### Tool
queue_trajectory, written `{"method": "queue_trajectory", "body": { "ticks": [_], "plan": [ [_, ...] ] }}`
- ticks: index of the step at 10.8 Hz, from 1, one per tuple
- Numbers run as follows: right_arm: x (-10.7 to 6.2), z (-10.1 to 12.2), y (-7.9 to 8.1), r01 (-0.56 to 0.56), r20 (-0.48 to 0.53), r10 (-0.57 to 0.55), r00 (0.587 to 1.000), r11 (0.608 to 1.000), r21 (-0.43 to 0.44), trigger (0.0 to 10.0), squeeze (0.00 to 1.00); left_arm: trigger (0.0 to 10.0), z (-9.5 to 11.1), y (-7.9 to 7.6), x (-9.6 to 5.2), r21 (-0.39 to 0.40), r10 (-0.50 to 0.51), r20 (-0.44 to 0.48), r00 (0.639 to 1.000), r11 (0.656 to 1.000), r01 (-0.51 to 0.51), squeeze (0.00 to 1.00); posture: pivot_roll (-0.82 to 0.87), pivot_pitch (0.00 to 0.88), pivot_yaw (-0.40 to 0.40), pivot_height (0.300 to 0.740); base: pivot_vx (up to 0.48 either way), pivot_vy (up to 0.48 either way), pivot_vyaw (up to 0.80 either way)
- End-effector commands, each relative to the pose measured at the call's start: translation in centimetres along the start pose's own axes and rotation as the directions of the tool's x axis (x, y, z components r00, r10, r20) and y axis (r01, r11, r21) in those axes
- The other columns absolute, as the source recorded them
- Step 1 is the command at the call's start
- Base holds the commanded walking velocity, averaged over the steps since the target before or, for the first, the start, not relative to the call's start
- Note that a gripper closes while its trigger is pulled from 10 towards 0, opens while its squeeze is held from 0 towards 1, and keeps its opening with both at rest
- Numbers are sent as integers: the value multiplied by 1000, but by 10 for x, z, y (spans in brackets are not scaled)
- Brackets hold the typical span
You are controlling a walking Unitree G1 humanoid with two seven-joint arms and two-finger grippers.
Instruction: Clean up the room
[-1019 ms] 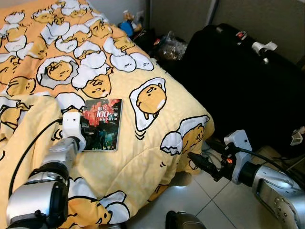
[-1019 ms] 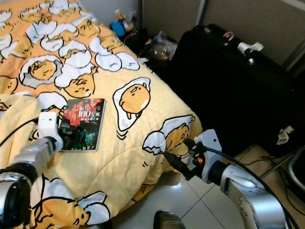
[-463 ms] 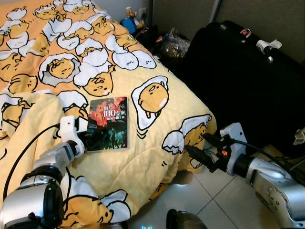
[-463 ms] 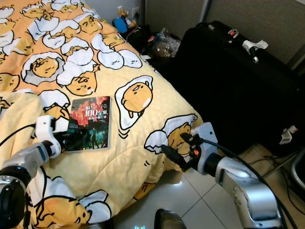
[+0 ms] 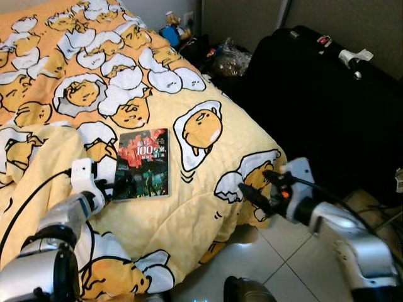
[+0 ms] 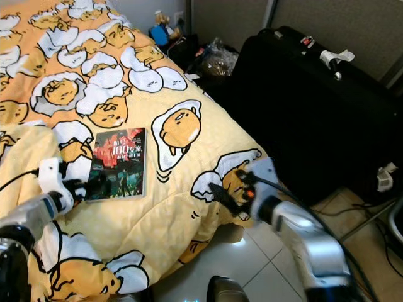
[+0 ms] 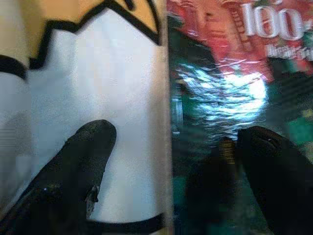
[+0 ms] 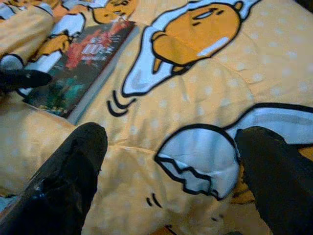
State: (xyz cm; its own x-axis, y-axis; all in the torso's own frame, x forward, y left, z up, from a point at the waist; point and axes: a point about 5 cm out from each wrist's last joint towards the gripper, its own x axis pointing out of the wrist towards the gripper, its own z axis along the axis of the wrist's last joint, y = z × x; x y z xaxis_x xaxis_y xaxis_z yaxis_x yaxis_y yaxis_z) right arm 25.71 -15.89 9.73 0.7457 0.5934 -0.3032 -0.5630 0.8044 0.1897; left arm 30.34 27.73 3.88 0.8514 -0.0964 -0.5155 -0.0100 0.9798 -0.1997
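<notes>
Left gripper (image 5: 123,184) fingers spread, straddling the book's (image 5: 143,163) near left edge, grasping nothing. Book lies flat on the bedspread (image 5: 189,195). Right gripper (image 5: 257,194) spread wide, unloaded, at the bed's corner. Black suitcase (image 5: 321,107) beyond.

A bed (image 5: 208,189) under a yellow egg-print quilt (image 5: 94,69) filled the left; a big black suitcase (image 5: 327,107) stood just beside it on pale floor tiles (image 5: 296,264), grey wall (image 5: 245,19) behind.
</notes>
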Motion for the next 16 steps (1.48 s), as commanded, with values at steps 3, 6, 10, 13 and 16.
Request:
{"method": "queue_trajectory", "body": {
  "ticks": [3, 6, 10, 13, 16],
  "plan": [
    [6, -3, 8, -26, 7, 26, 1000, 1000, 4, 10000, 0, 10000, -18, -6, 2, -15, 17, -63, 998, 1000, -18, 0, -144, 117, 69, 740, 0, 0, 0],
    [8, 0, 5, -22, 17, 22, 1000, 1000, -1, 10000, 0, 10000, -25, -39, 12, -216, -182, -47, 982, 962, 168, 0, -140, 113, 60, 740, 0, 0, 0],
    [10, -2, 4, -9, 19, 9, 1000, 1000, 0, 10000, 0, 10000, -6, -51, 19, -501, -163, 119, 979, 842, 201, 0, -136, 113, 61, 740, 0, 0, 0],
    [10, -3, 3, 4, 23, -4, 1000, 1000, -1, 10000, 0, 10000, 11, -77, 27, -547, -235, 186, 954, 782, 299, 0, -139, 111, 64, 740, 0, 0, 0],
    [9, -4, 3, 17, 30, -17, 999, 1000, 3, 10000, 0, 10000, 21, -75, 27, -590, -206, 230, 951, 748, 305, 0, -142, 106, 77, 740, 0, 0, 0]
  ]
}}
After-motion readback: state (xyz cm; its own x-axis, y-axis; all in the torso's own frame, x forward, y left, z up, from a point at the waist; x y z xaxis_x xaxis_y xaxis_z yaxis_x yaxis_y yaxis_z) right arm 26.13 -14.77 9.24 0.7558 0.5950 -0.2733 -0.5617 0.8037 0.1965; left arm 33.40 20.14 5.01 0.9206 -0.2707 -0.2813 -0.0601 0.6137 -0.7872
